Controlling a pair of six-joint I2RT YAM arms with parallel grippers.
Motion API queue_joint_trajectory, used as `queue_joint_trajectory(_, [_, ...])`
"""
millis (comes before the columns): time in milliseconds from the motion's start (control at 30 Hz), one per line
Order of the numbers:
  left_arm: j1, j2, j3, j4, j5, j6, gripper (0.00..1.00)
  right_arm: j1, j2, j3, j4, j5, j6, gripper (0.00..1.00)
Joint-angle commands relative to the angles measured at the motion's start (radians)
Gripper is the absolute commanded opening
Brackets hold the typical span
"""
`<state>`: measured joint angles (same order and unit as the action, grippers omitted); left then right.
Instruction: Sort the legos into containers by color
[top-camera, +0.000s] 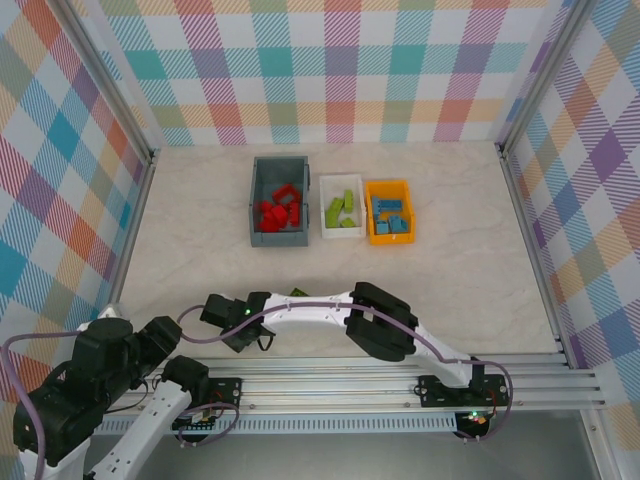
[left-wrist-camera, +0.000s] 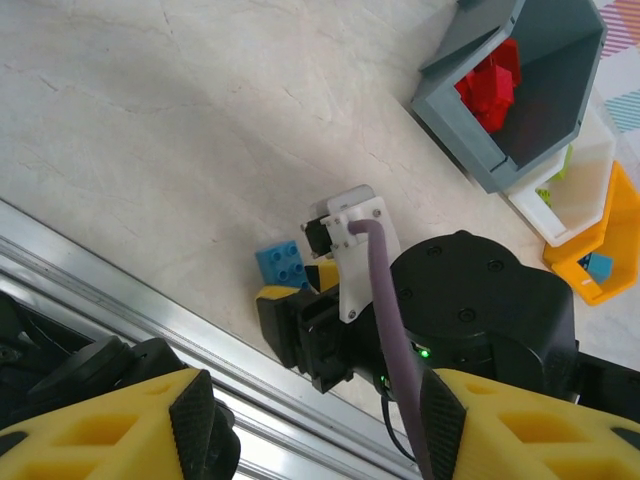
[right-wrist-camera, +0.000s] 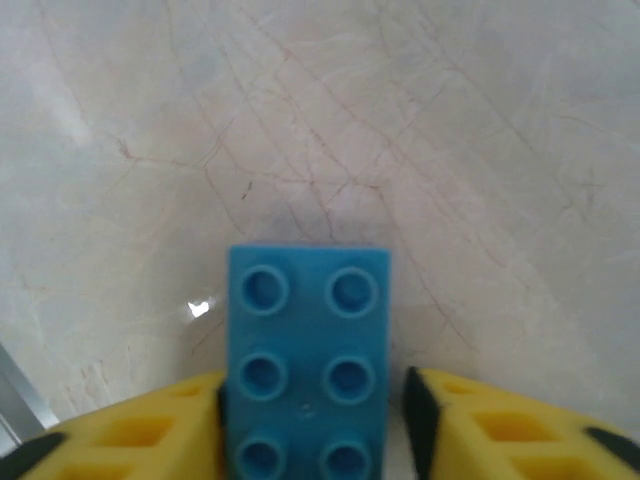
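A blue lego (right-wrist-camera: 308, 350) lies studs-up on the table between the yellow fingers of my right gripper (right-wrist-camera: 312, 400). The left pad is against its side and a thin gap shows at the right pad. In the left wrist view the same blue lego (left-wrist-camera: 280, 264) sticks out of the right gripper (left-wrist-camera: 300, 285) near the rail. My left gripper (left-wrist-camera: 320, 430) hovers above and to the left of it, open and holding nothing. At the back stand three containers. The grey one (top-camera: 258, 200) holds red legos (top-camera: 278, 212), the white one (top-camera: 325, 212) green ones, and the orange one (top-camera: 371, 215) blue ones.
A green lego (top-camera: 298, 292) lies just beyond the right arm (top-camera: 310, 312). The aluminium rail (top-camera: 400, 385) runs along the near table edge, close to the blue lego. Checked walls close in the back and sides.
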<state>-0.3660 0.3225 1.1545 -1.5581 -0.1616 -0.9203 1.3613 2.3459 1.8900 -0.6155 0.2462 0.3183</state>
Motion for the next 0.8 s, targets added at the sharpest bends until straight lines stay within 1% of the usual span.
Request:
queue_joint_trajectory(0, [-0.001,0.000,-0.002,-0.012,-0.012,-0.013,0.58,0.005,0.020,0.026,-0.057,0.041,0.026,0.39])
queue_joint_trajectory(133, [-0.001,0.001,-0.009,0.008,0.008,-0.014,0.58,0.005,-0.037,-0.015,-0.029,0.067,0.038,0.31])
queue_joint_trajectory(233, [-0.002,0.014,-0.024,0.066,0.067,0.004,0.59,-0.004,-0.133,-0.063,-0.015,0.110,0.043,0.29])
queue_joint_trajectory(333, [-0.002,0.047,-0.057,0.180,0.178,0.024,0.59,-0.049,-0.296,-0.161,0.009,0.136,0.063,0.29])
queue_joint_trajectory(433, [-0.001,0.099,-0.122,0.362,0.334,0.022,0.59,-0.135,-0.483,-0.306,0.026,0.139,0.092,0.29])
queue_joint_trajectory(500, [-0.001,0.153,-0.174,0.492,0.426,0.001,0.59,-0.223,-0.609,-0.404,0.026,0.124,0.108,0.30])
queue_joint_trajectory(567, [-0.003,0.222,-0.213,0.614,0.494,-0.017,0.59,-0.327,-0.712,-0.489,0.023,0.099,0.117,0.30])
queue_joint_trajectory(633, [-0.018,0.307,-0.229,0.736,0.525,-0.035,0.59,-0.448,-0.792,-0.556,0.025,0.068,0.113,0.30])
queue_joint_trajectory(700, [-0.076,0.419,-0.201,0.825,0.483,-0.032,0.59,-0.580,-0.837,-0.593,0.024,0.015,0.105,0.30])
queue_joint_trajectory(767, [-0.174,0.538,-0.140,0.873,0.394,0.002,0.59,-0.687,-0.836,-0.592,0.019,-0.023,0.094,0.30])
